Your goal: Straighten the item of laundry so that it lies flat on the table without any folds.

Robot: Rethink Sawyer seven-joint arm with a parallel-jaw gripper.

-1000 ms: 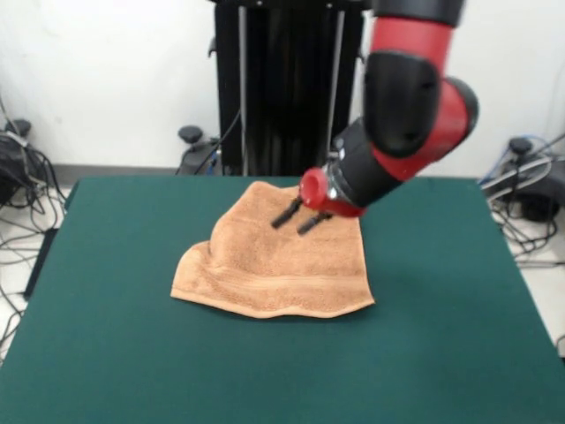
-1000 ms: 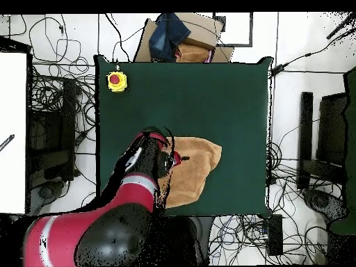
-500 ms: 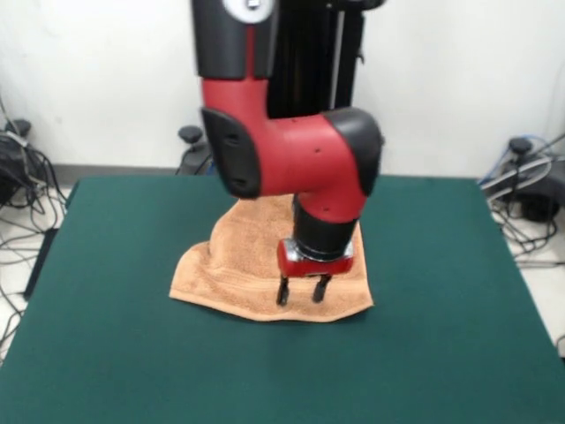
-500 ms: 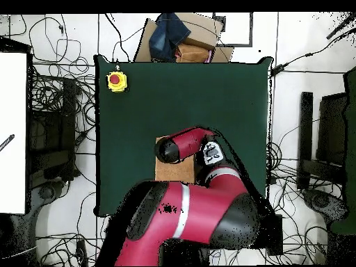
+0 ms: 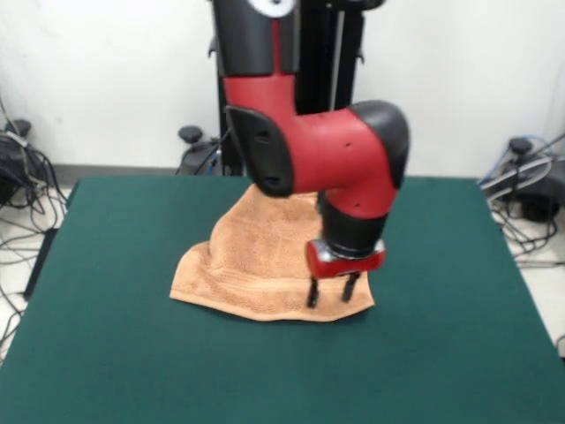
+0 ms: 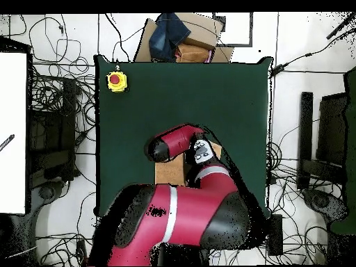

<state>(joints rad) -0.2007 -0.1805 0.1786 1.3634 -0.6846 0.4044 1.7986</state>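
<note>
Front view: my gripper (image 5: 331, 292) is pointing straight down over the near right corner of the peach-orange terry towel (image 5: 256, 261). Its two black fingers (image 5: 312, 293) are standing spread apart, with towel showing in the gap between them, and their tips are reaching the cloth close to its near hem; they are pinching nothing that I can see. My red and black arm (image 5: 309, 146) is descending from above and is covering the far right part of the towel.

The towel is lying on the dark green table (image 5: 115, 353), in the middle of the width and nearer the far edge than the near one. It is not lying flat: its left side is bunching into a raised fold, the left corner is drawing in toward the middle, and the near hem is running in a wavy line. A woven band is running parallel to that near hem.

Overhead view: my arm (image 6: 182, 208) is hiding most of the towel (image 6: 169, 171), of which only a small patch is showing beside my forearm. A yellow box with a red button (image 6: 116, 81) is sitting near one corner of the table (image 6: 229, 97), well apart from the towel.
</note>
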